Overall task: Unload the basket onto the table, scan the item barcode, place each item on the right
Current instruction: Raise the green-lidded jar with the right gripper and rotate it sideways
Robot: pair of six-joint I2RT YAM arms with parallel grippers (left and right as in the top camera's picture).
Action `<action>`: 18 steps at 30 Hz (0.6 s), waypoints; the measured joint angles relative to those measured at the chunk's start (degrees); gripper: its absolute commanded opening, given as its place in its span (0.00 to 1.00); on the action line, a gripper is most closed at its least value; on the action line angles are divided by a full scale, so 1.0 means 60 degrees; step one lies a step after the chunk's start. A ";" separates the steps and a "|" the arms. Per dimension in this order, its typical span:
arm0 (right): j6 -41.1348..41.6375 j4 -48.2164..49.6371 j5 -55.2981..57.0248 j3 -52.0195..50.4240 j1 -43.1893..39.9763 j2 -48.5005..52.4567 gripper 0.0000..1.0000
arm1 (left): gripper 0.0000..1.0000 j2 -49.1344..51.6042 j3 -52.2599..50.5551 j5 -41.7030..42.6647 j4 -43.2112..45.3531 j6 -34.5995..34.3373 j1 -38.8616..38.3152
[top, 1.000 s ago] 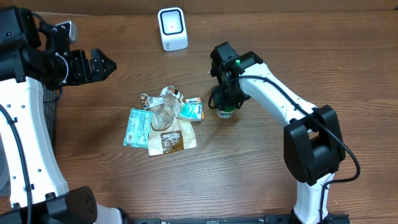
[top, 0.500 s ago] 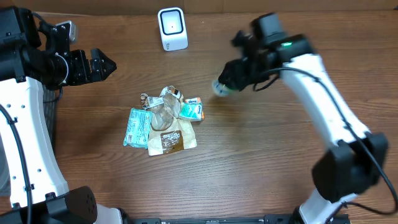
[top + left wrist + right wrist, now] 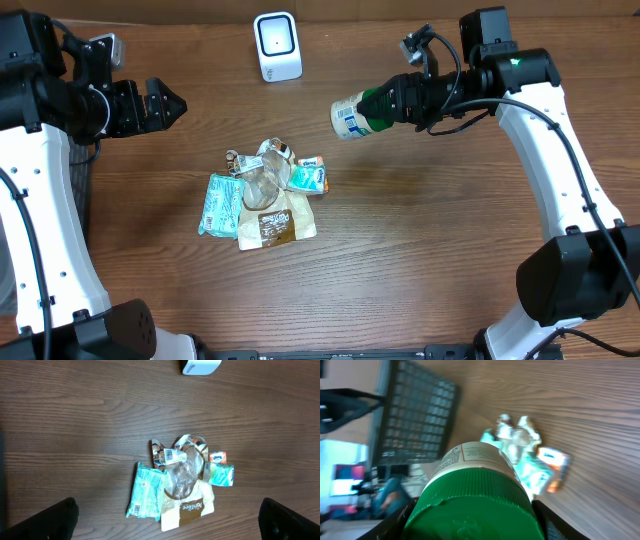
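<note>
A green-capped bottle is held by its cap, clamped in the right gripper. It is carried sideways above the table near the far edge, right of the white scanner, with its base turned left. Its label and a dark mesh basket are shown close only in the right wrist view. A barcode sticker on the packet pile is made out only in the left wrist view. The left gripper is spread wide and empty near the left edge. A second earlier, the bottle stood on the table just right of the pile.
</note>
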 measured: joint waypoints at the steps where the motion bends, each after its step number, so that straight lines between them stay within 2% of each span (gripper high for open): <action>1: -0.0004 0.0022 -0.0266 0.0000 0.0004 0.0000 0.27 | 1.00 0.0000 0.0000 0.0000 0.0000 0.0000 0.0000; 8: -0.0033 0.0255 -0.2124 0.0000 0.0000 0.0000 0.27 | 0.99 0.0000 0.0000 0.0000 0.0000 -0.0004 0.0000; 18: -0.0036 0.0266 -0.2514 0.0000 0.0004 0.0000 0.27 | 1.00 0.0000 0.0000 0.0000 0.0000 -0.0004 0.0000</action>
